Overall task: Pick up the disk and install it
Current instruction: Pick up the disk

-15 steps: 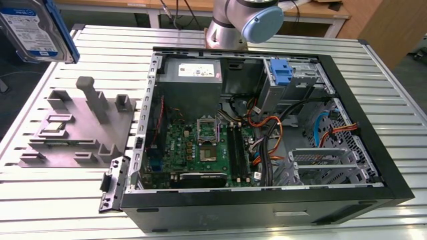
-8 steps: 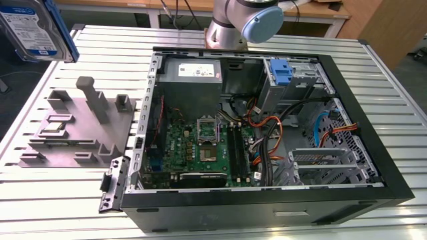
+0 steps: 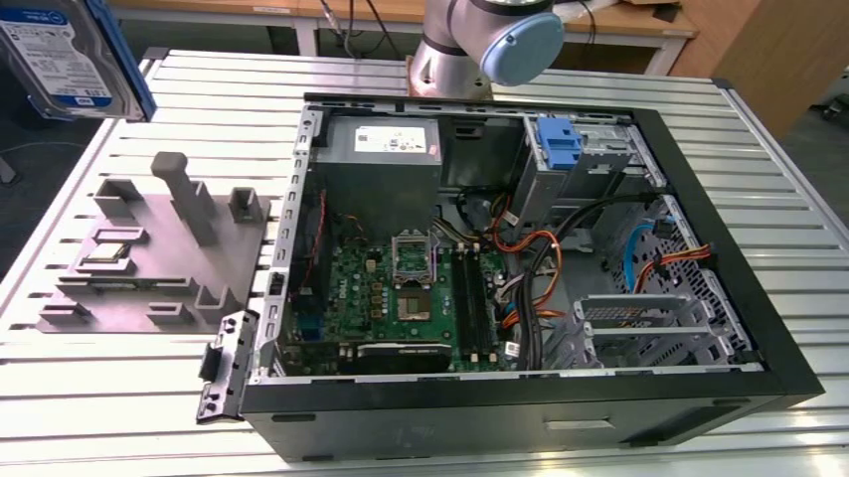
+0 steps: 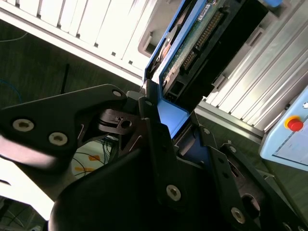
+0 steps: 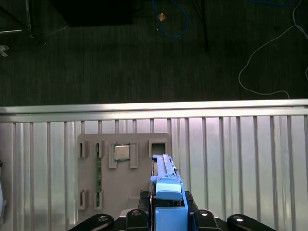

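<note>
The disk, a silver-grey hard drive with a white-and-blue label and blue side rails, hangs high in the air at the exterior view's upper left, above the table's corner. In both wrist views my gripper is shut on it. Black fingers clamp the blue rail, and the disk shows its green circuit board and connector edge. In the first wrist view the disk stands edge-on over the grey holder plate.
An open computer case lies on the slatted metal table, with its motherboard, cables and a drive cage with a blue latch. The grey holder plate sits to its left. The arm's base stands behind the case.
</note>
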Action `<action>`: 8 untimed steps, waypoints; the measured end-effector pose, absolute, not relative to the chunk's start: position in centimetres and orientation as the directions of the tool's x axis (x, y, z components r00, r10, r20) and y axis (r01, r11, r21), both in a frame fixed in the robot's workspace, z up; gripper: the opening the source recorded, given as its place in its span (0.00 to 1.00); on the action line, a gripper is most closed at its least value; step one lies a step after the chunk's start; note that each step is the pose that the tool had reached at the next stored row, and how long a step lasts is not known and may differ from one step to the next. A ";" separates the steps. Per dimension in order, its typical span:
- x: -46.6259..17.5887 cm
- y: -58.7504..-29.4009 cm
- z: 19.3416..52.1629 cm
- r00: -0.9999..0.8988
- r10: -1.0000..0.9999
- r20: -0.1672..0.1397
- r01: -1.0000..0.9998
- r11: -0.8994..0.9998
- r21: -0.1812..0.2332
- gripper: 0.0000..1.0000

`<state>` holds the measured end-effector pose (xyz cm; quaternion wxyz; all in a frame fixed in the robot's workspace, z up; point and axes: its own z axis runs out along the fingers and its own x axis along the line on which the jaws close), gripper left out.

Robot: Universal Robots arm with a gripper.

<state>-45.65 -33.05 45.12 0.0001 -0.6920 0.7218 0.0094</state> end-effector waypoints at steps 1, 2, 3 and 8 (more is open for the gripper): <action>-45.7 -33.1 45.2 -0.042 -0.999 -0.013 -0.999 0.042 0.013 0.36; -45.7 -33.1 45.2 -0.042 -0.999 -0.013 -0.999 0.042 0.013 0.36; -45.7 -33.1 45.3 -0.042 -0.999 -0.013 -0.999 0.042 0.013 0.36; -45.7 -33.1 45.4 -0.042 -0.999 -0.013 -0.999 0.042 0.013 0.36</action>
